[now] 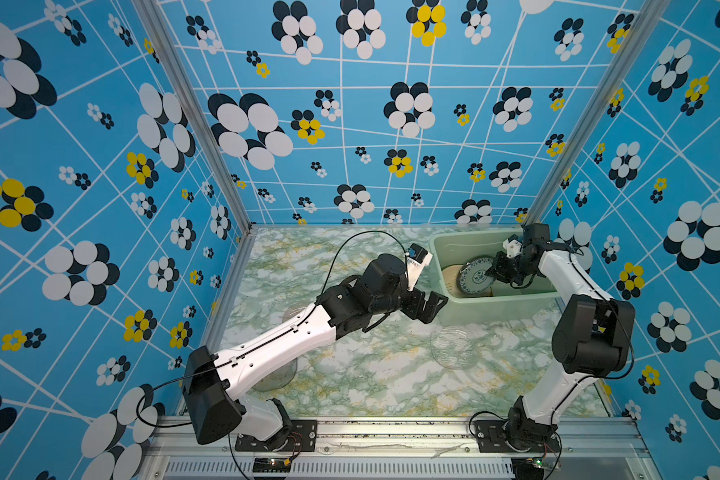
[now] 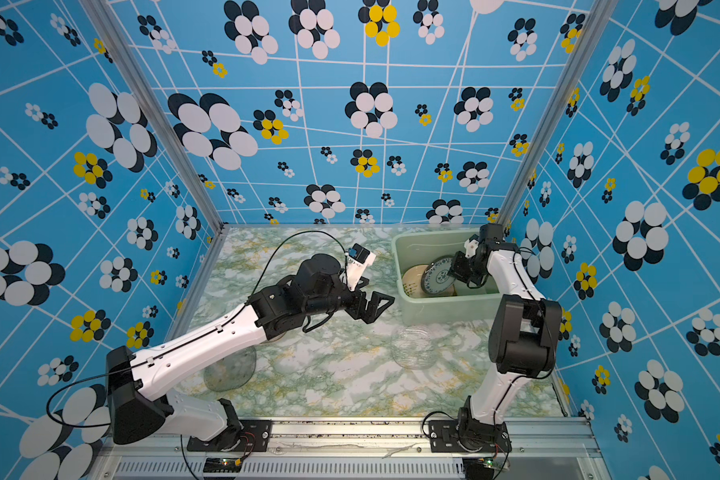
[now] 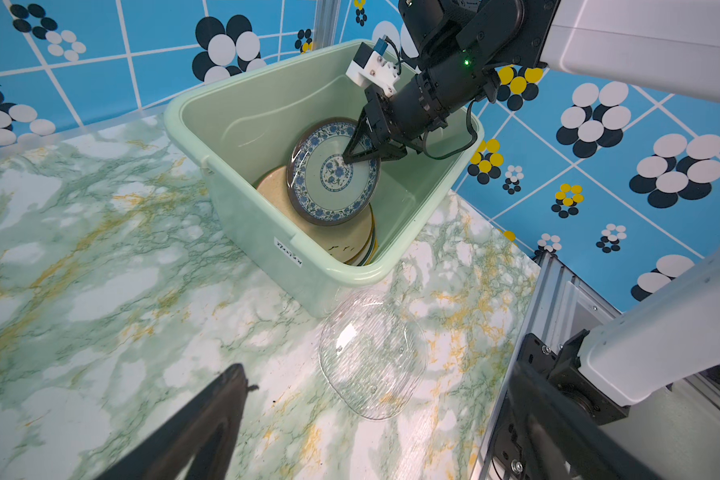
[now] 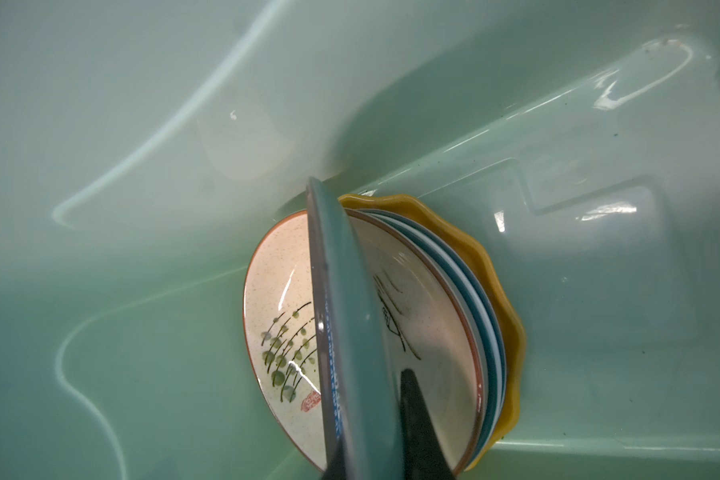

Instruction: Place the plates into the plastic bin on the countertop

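Note:
The mint-green plastic bin (image 1: 495,301) (image 2: 445,305) (image 3: 242,124) stands at the back right of the countertop (image 1: 350,374). My right gripper (image 1: 491,272) (image 2: 449,274) (image 3: 346,157) (image 4: 366,415) reaches inside it, shut on the rim of a blue-patterned plate (image 1: 474,276) (image 3: 329,178) (image 4: 350,311) held tilted on edge. Under that plate lies a stack topped by a beige plate (image 3: 275,191) (image 4: 279,316) with a plant drawing, with a yellow scalloped plate (image 4: 504,291) at the bottom. My left gripper (image 1: 436,309) (image 2: 381,309) (image 3: 375,374) hangs open and empty beside the bin's front left corner.
A clear glass plate (image 1: 452,347) (image 2: 412,347) (image 3: 371,353) lies on the countertop just in front of the bin. Another glass plate (image 1: 275,378) (image 2: 229,372) lies at the front left, partly under my left arm. Blue flowered walls close in three sides.

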Controlling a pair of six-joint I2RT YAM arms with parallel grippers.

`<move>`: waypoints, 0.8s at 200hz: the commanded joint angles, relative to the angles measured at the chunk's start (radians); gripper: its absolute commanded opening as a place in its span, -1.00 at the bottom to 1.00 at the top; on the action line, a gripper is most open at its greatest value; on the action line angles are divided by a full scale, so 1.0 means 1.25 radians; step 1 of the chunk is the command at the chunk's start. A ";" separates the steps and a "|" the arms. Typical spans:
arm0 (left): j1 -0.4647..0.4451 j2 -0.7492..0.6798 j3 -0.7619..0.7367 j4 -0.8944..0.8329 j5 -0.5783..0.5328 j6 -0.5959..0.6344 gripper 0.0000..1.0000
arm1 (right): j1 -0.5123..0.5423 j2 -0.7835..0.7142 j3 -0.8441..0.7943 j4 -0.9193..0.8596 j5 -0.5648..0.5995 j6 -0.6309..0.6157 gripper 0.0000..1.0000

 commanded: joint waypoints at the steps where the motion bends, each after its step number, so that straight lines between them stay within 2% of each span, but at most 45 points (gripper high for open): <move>1: -0.001 0.010 0.037 -0.007 -0.017 -0.007 0.98 | 0.005 0.020 0.024 0.001 -0.021 -0.019 -0.98; 41: 0.000 0.026 0.066 -0.034 -0.005 -0.017 0.99 | 0.006 0.038 0.018 0.000 -0.021 -0.024 -0.84; 87: 0.000 0.027 0.074 -0.055 -0.007 -0.044 0.98 | 0.012 0.055 0.016 -0.021 -0.015 -0.037 -0.52; 160: 0.000 0.052 0.109 -0.080 0.023 -0.074 0.99 | 0.038 0.031 0.008 -0.025 0.018 -0.045 -0.35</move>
